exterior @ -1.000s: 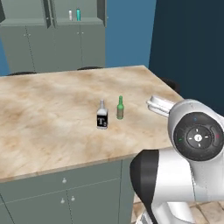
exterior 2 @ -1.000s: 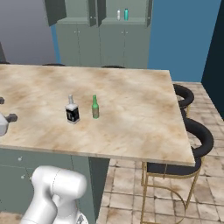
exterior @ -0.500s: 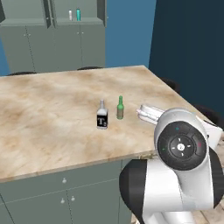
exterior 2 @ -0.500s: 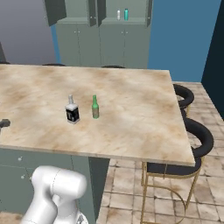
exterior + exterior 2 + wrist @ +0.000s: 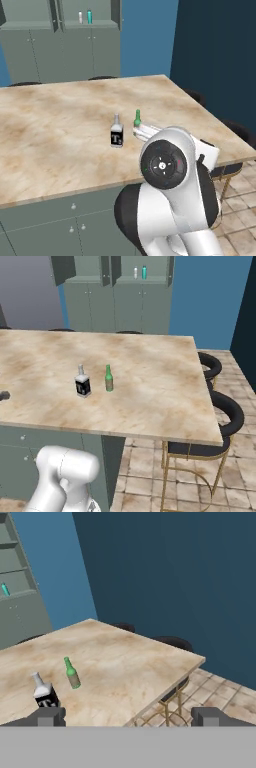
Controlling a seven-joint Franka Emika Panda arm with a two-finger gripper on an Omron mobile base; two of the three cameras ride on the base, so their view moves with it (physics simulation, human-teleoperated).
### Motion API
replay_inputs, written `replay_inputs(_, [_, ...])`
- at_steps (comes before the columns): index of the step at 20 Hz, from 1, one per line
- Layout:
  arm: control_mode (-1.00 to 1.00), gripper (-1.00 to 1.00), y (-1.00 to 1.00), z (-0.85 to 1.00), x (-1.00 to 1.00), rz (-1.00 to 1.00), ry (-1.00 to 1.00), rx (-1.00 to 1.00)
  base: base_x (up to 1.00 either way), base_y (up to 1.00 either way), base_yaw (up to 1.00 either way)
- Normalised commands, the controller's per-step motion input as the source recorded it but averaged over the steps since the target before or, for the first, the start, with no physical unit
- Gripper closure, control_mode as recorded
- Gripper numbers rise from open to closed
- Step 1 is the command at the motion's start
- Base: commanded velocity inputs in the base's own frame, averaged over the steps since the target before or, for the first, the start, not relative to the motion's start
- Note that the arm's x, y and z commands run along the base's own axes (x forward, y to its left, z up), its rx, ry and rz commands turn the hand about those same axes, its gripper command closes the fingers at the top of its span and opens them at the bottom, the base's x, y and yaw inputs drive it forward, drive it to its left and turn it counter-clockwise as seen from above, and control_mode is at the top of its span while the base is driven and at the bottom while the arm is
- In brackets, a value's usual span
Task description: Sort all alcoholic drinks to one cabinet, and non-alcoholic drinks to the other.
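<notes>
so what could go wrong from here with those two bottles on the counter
1. The black-labelled bottle and the green glass bottle stand close side by side; reaching for one could tip the other.
2. The open gripper is empty and views them at an angle, so a grasp could land off-centre on a slim neck.
3. The white bottle and teal bottle sit together on the cabinet shelf; placing alcohol there would mix the sort.

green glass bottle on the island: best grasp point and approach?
Grip the green glass bottle around its round body, below the thin neck, coming in level from the robot's side. It stands upright, apart from the black-labelled bottle. The gripper is open.
</notes>
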Motion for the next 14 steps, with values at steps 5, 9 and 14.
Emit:
replay_inputs(5, [-1.00, -1.00, 0.07, -0.19, 0.67, -0.01, 0.01, -0.04, 0.00, 0.00, 0.00])
replay_inputs(9, [-1.00, -1.00, 0.01, -0.17, 0.57, 0.00, 0.00, 0.00, 0.00, 0.00, 0.00])
replay_inputs(14, [-1.00, -1.00, 0.00, -0.20, 0.33, 0.00, 0.00, 0.00, 0.00, 0.00, 0.00])
